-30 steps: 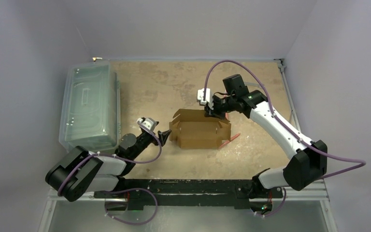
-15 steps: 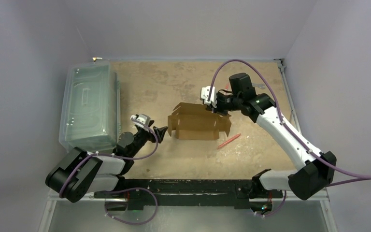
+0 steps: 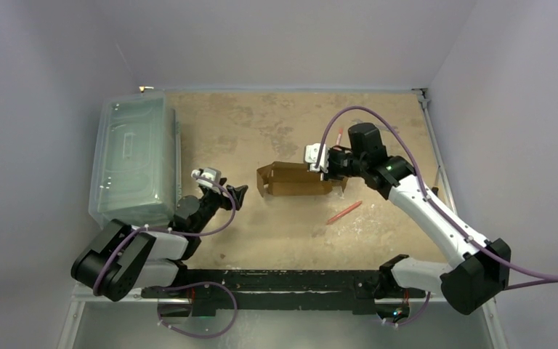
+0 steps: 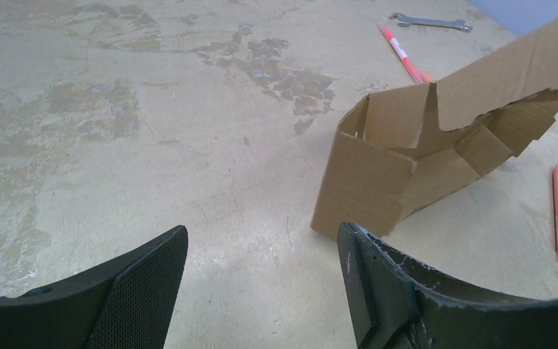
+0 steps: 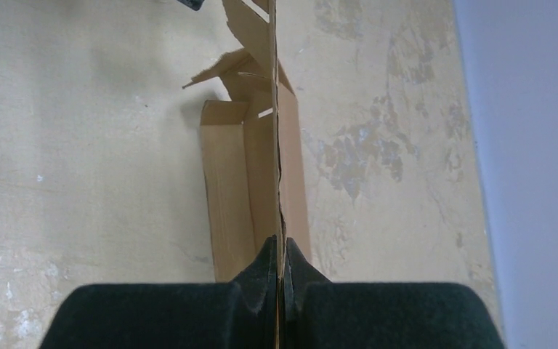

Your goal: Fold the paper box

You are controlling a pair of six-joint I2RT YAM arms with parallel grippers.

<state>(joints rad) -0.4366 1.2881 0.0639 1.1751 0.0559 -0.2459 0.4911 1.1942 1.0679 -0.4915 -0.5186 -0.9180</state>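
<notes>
Cardboard of the paper box (image 3: 294, 182) sits pinched in the right pincer (image 5: 280, 251), the left pincer (image 4: 261, 240) gaping empty nearby.

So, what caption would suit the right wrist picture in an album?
Right gripper pinches one flap of the half-folded paper box, seen edge-on against the stained table.

Box (image 3: 294, 183): we found it central on the table (image 3: 261, 123).
Bin (image 3: 134, 160): it stood left of the box.
Pen (image 3: 344, 211): it lay right, nearer us.
</notes>
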